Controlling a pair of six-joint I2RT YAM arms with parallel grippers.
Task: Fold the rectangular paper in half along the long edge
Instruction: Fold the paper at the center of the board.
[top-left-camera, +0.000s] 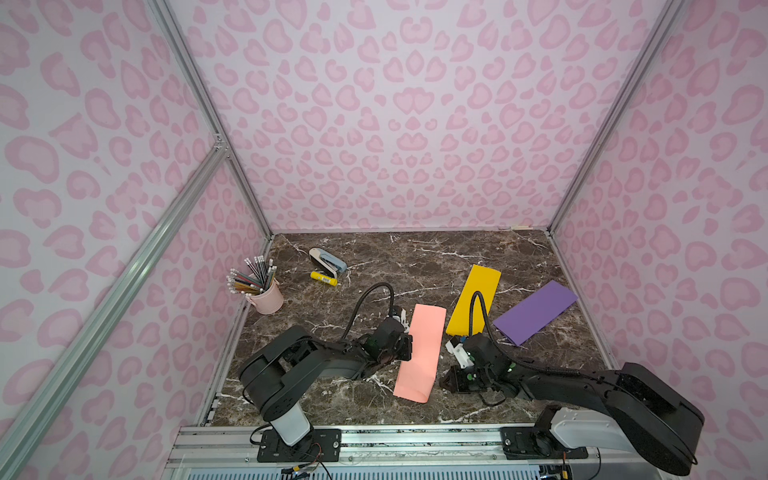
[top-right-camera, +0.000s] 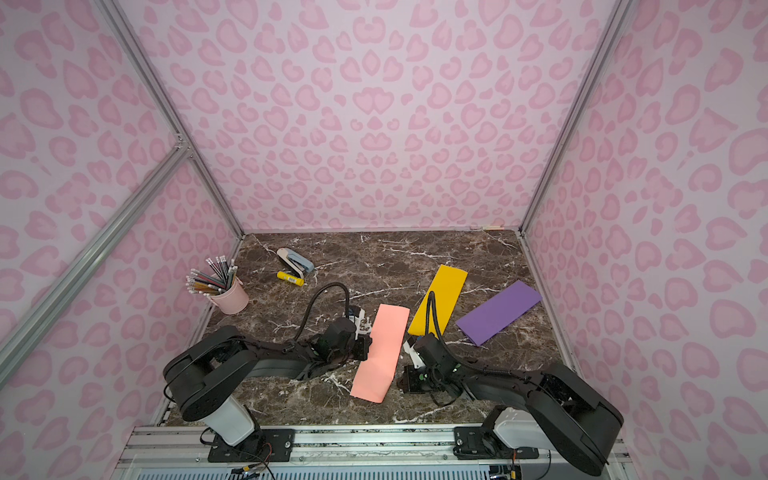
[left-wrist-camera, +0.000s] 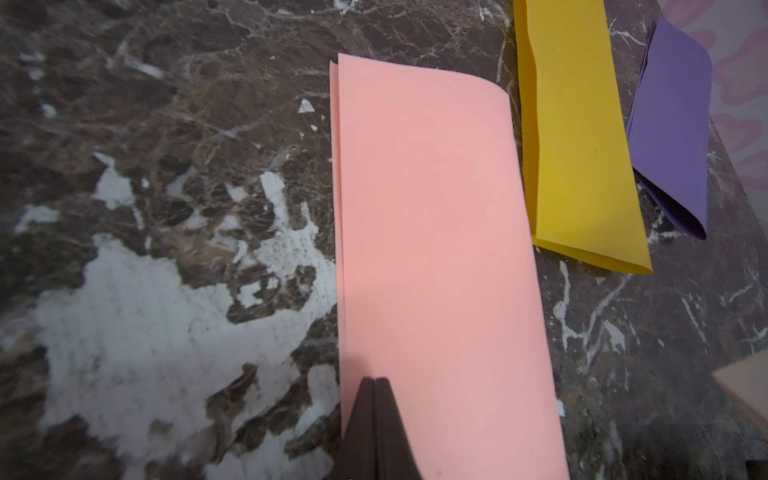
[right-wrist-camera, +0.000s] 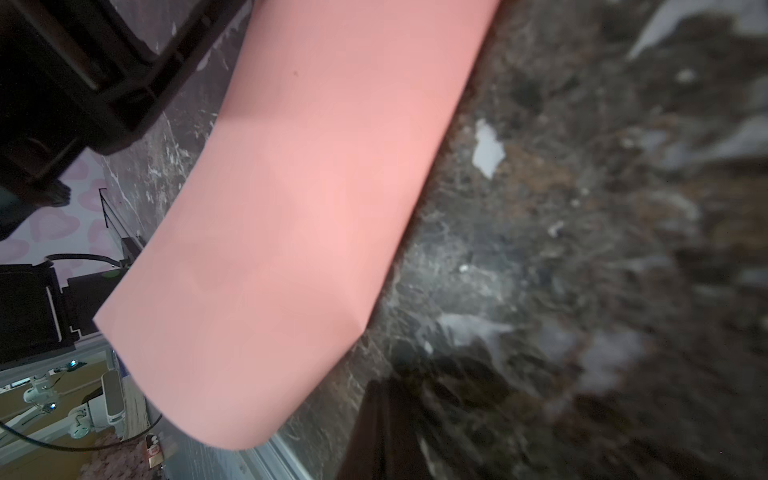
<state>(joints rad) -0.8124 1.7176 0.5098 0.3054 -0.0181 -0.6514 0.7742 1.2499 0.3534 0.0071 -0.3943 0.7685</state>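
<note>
The left gripper (left-wrist-camera: 374, 386) is seen pressed together, tips laid on the folded pink paper (left-wrist-camera: 436, 249) near its loose edges; the right gripper (right-wrist-camera: 380, 399), blurred, is likewise closed beside the fold; the paper is laid on the marble table (left-wrist-camera: 166, 124) between them, cut off at its near end in the left wrist view.

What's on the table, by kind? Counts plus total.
Folded papers: 3 (pink paper, yellow paper, purple paper)
Stapler: 1
Yellow tube, glue stick or marker, cannot tell: 1
Pink cup of pencils, too many and too small to count: 1
Total: 6
</note>
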